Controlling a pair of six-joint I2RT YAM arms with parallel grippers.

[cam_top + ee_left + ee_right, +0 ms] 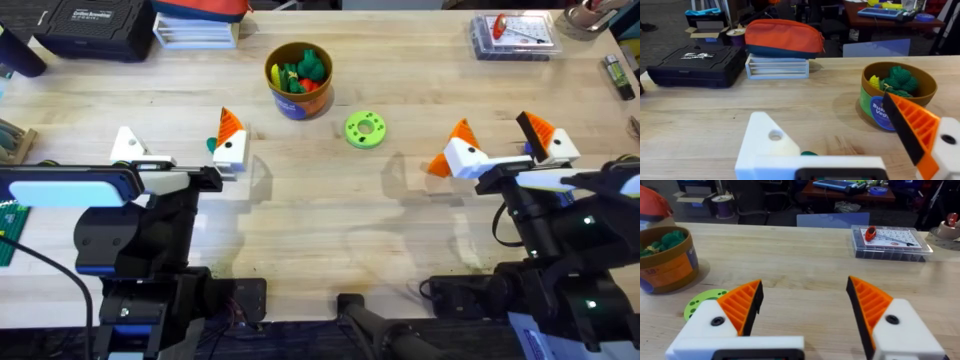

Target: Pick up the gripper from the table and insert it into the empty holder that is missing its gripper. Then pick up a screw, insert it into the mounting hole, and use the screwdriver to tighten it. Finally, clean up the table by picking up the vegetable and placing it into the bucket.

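Resting low over the pale plank-grained table (330, 230), both arms hold their fingers spread wide with nothing between them. The left gripper (178, 150) carries white, wedge-shaped plastic fingers; one wears a ribbed orange pad (912, 125), while the other finger (765, 142) is bare white with a round screw hole. A sliver of dark green shows just beyond its body in the left wrist view, too small to identify. The right gripper (505, 145) has the same white wedges, both faced with ribbed orange pads (742, 305).

Farther out near the middle lies a flat bright-green disc (365, 129) pierced with holes. Beyond it stands the bucket (299, 80), round and cup-like, yellow-brown at the rim with a blue label whose lettering is only partly readable; knobbly green, yellow and red-orange toy produce fills it.

Along the far edge sit a black textured case (695, 62), an orange pouch (782, 36) on a clear ribbed box, and a lidded plastic parts box (890, 241).
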